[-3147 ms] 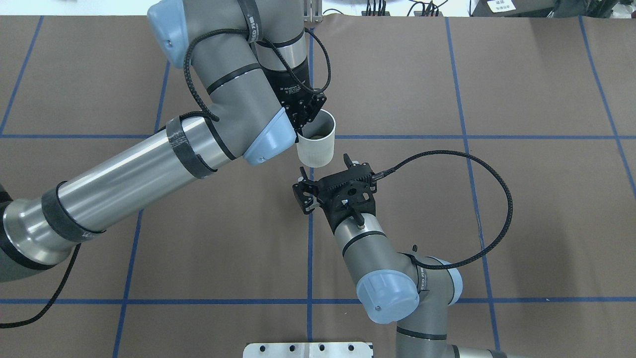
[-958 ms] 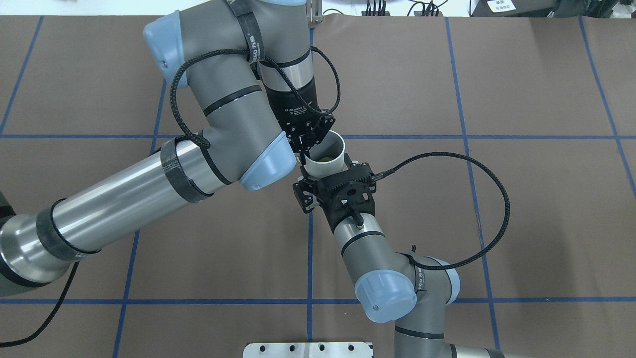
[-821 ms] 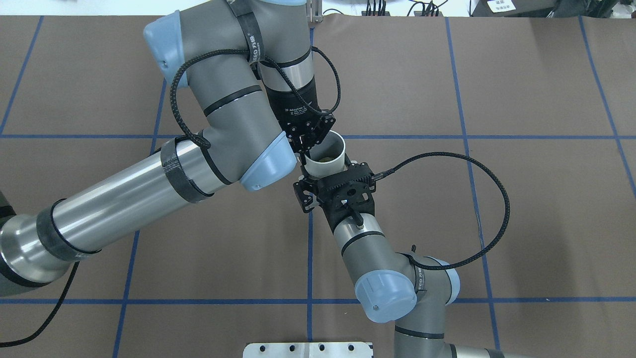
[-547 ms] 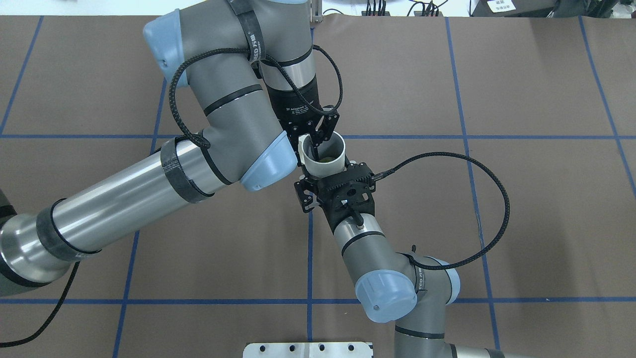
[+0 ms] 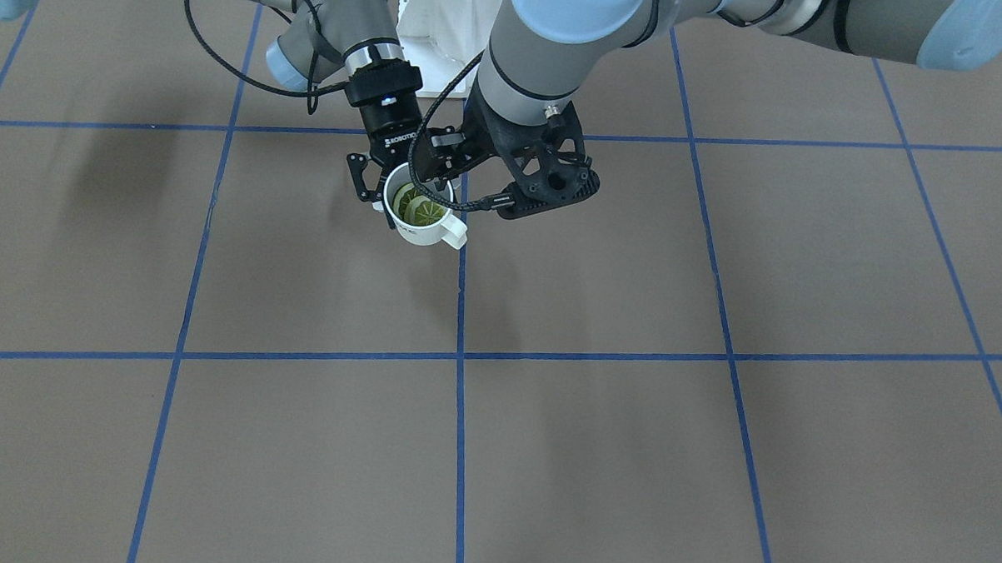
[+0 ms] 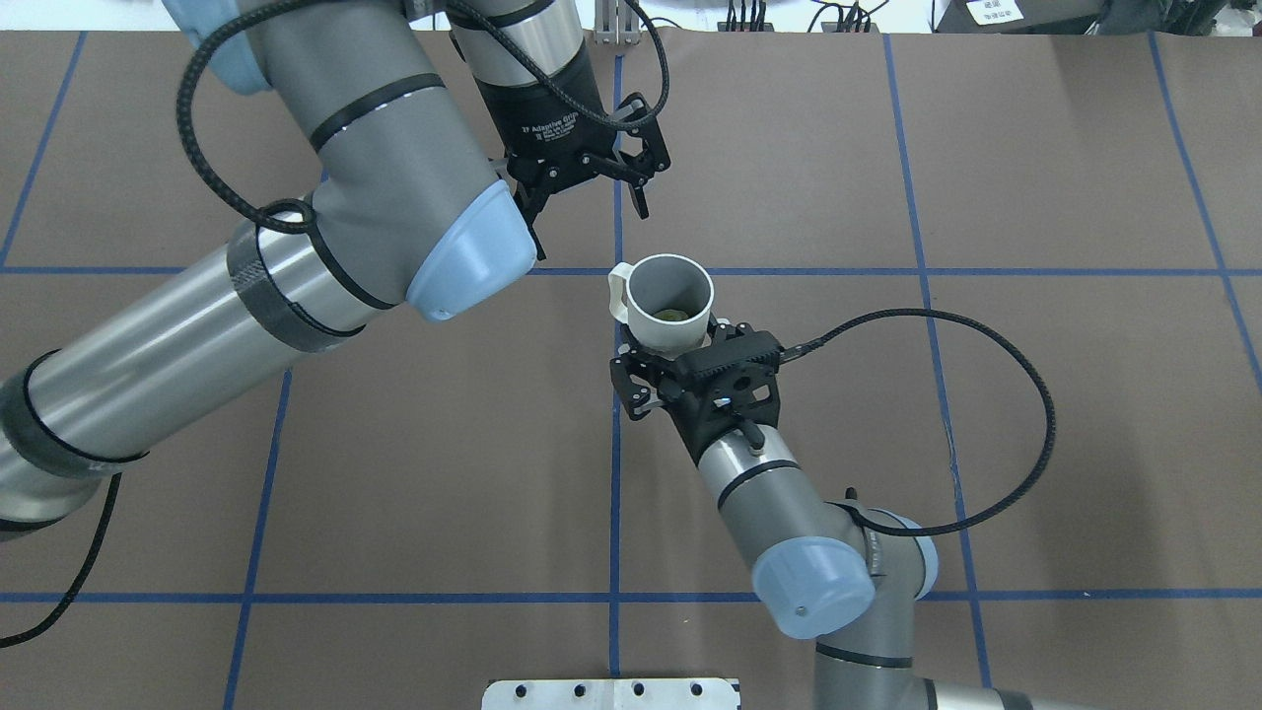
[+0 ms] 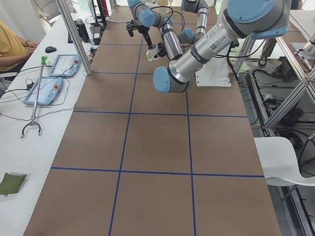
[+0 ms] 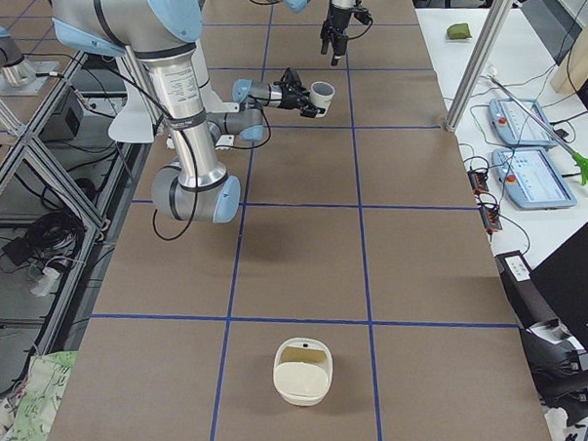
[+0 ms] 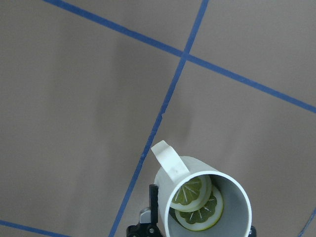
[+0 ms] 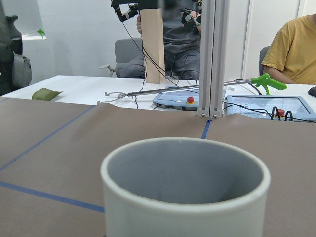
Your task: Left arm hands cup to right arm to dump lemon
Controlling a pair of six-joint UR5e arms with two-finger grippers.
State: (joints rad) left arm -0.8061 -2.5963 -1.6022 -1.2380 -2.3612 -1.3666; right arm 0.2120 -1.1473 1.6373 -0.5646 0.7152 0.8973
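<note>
Two-arm transfer over the tabletop (image 6: 986,444), located with reference to the tape crossing (image 6: 616,270) where two blue lines meet.

The cup (image 6: 659,337) is off-white with a grey interior. It is held upright, mouth up, clear of the tabletop. In the overhead view it appears just beside the crossing, on the robot's right of it. Its squared handle (image 6: 618,293) points toward the crossing.

The right arm (image 6: 779,493) reaches in from the robot's side of the crossing. The right end effector (image 6: 678,347) is clamped on the lower wall of the cup, with one finger on each side. Its black perforated bracket sits just behind the cup, and a black cable loops away from the crossing.

The lemon (image 9: 197,213) lies in the bottom of the cup. The left wrist view looks straight down into the mouth and shows two overlapping yellow-green slices with radial segment lines. In the right wrist view the near rim and grey inner wall fill the lower frame, and the lemon is hidden there.

The left arm (image 6: 375,197) enters from the robot's left of the crossing. The left end effector (image 6: 592,225) has its fingers spread wide and grips nothing. It is apart from the cup. In the overhead view it appears beyond the crossing, on the side away from the robot's base.

A white container (image 8: 303,372) rests on the tabletop well apart from the crossing, toward the table's end on the robot's right.
</note>
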